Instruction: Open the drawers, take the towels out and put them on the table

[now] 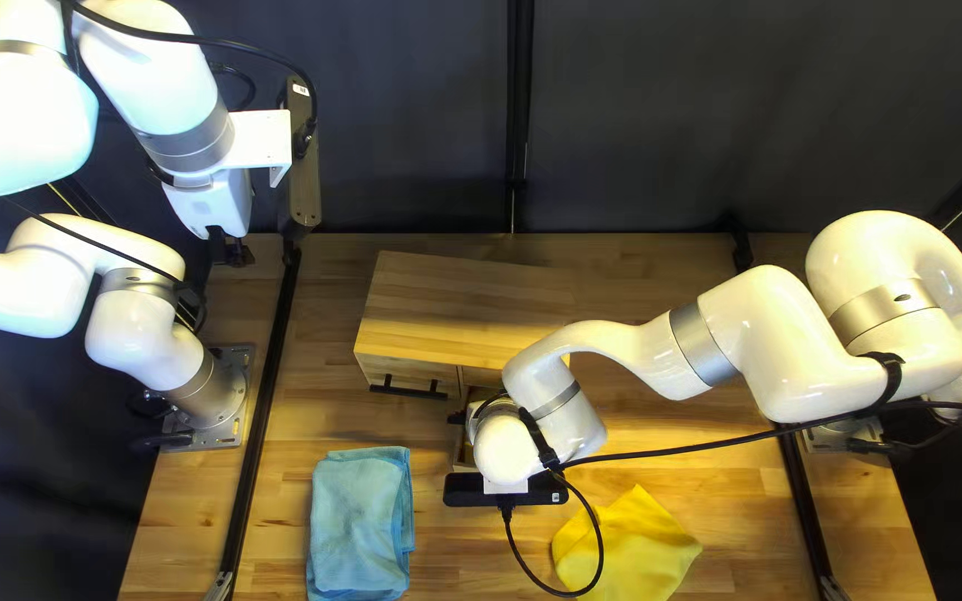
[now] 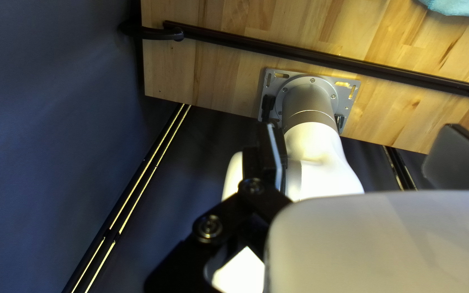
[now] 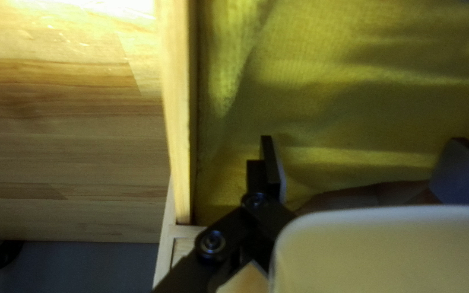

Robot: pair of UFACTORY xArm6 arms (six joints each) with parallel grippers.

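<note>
A wooden drawer cabinet (image 1: 464, 309) stands mid-table. Its left drawer, with a black handle (image 1: 410, 388), looks shut. The right drawer (image 1: 458, 451) is pulled out under my right arm's wrist (image 1: 523, 434), which hides the gripper in the top left view. In the right wrist view my right gripper (image 3: 364, 175) is open inside that drawer, just over a yellow towel (image 3: 340, 81) beside the drawer's side wall (image 3: 177, 122). A blue towel (image 1: 360, 522) and another yellow towel (image 1: 627, 547) lie on the table in front. My left gripper (image 2: 367, 154) is open, raised and holding nothing.
My left arm is folded up at the back left, its gripper (image 1: 229, 244) above its own base plate (image 2: 312, 106) near the table's left edge. A black cable (image 1: 548, 568) loops from the right wrist over the table beside the yellow towel. Black rails (image 1: 268, 376) run along both sides.
</note>
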